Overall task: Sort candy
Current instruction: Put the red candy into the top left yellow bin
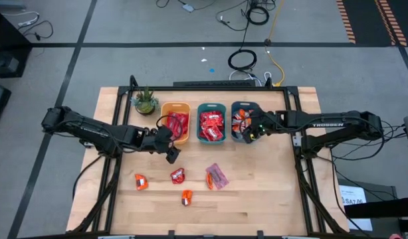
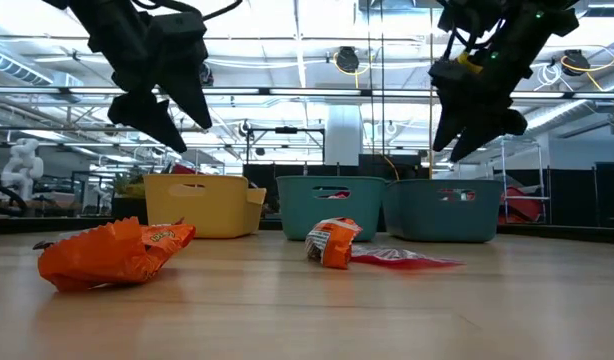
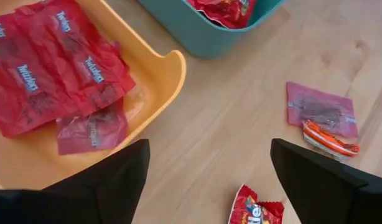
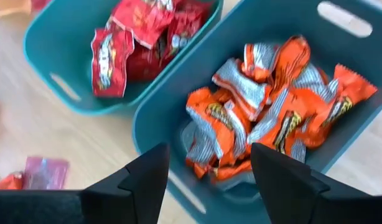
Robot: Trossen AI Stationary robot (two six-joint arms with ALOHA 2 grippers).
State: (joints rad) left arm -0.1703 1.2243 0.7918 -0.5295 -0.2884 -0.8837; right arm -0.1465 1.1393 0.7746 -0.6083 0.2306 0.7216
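your candy sits sorted: red twizzlers packets in the yellow bin, orange pieces in the right teal bin; five lie loose nearer. left gripper hovers at the yellow bin's near edge, fingers spread, empty; right gripper over the orange bin, spread.

Even, bright overhead lighting; ceiling strip lights glare white in the low view, leaving both arms as dark silhouettes. The near orange candy in that view is soft, out of focus. Shadows on the table are faint, and the right wrist view shows slight blur
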